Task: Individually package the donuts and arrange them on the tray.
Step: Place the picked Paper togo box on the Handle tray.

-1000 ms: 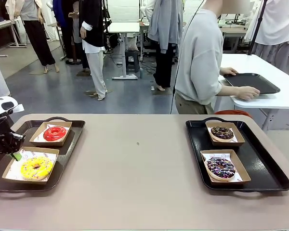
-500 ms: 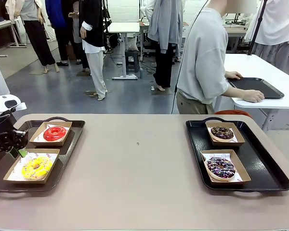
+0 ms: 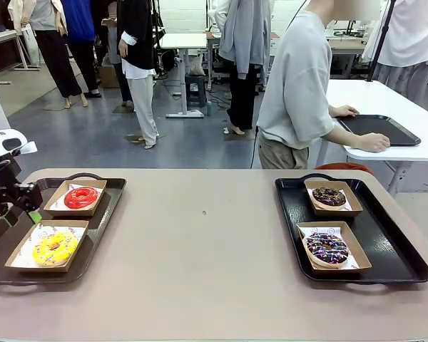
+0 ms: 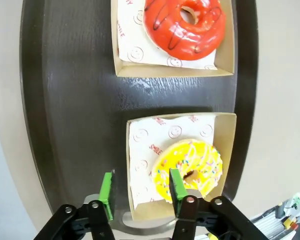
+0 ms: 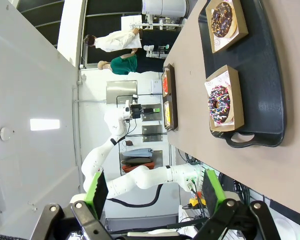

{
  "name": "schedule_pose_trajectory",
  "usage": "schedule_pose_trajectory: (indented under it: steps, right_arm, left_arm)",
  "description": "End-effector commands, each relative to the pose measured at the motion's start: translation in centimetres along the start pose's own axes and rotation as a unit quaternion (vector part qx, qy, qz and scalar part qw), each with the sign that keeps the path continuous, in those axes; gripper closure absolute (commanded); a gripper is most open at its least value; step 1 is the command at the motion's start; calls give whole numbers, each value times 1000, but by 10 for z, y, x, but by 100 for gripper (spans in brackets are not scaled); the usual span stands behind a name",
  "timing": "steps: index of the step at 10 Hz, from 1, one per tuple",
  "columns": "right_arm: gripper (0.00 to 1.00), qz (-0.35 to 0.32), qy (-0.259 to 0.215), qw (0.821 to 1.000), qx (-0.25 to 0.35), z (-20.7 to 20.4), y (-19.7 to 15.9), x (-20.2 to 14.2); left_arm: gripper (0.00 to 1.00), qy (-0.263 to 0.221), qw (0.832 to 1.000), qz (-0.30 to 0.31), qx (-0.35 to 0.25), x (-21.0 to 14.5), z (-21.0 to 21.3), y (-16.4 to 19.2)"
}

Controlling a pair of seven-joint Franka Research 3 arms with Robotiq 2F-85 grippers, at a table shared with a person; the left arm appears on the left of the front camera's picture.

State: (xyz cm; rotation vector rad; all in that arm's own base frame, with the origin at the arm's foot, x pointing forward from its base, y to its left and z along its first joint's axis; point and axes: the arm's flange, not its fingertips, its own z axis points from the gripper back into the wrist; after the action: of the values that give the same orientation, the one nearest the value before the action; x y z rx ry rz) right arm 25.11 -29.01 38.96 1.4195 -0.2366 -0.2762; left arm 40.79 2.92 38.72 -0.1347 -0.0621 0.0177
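Observation:
The glossy red donut (image 3: 80,197) and the yellow sprinkled donut (image 3: 54,247) each lie in a paper-lined cardboard box on the dark brown tray (image 3: 103,214) at the left. My left gripper (image 3: 28,212) hangs open above that tray's left side. In the left wrist view the left gripper (image 4: 140,196) straddles the left part of the box holding the yellow donut (image 4: 190,169), with the red donut (image 4: 185,22) farther off. The chocolate donut (image 3: 329,196) and the purple-brown drizzled donut (image 3: 328,247) sit boxed on the black tray (image 3: 392,249). My right gripper (image 5: 155,192) is open and empty, far above the table.
A person (image 3: 299,85) stands at the far side, turned to a white side table with both hands on another black tray (image 3: 381,128). The tabletop (image 3: 200,242) lies bare between the two trays.
My left gripper has lifted off the far-left corner of the yellow donut's box and drawn up and back. The person slid the far black tray a little.

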Motion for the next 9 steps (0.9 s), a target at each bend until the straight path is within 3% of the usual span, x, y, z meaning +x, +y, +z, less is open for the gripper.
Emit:
schedule_pose_trajectory:
  steps: [1,5,6,9]
  right_arm:
    - [0,0,-2,1000,3,2,0,-1]
    - [0,0,-2,1000,3,2,0,-1]
    - [0,0,-2,1000,3,2,0,-1]
    - [0,0,-2,1000,3,2,0,-1]
  left_arm:
    - [18,6,1000,-14,5,-15,17,-2]
    - [18,3,999,-34,-7,-36,50,-7]
    - [18,-3,1000,-19,-1,-21,37,-8]
    - [18,-3,1000,-19,-1,-21,37,-8]
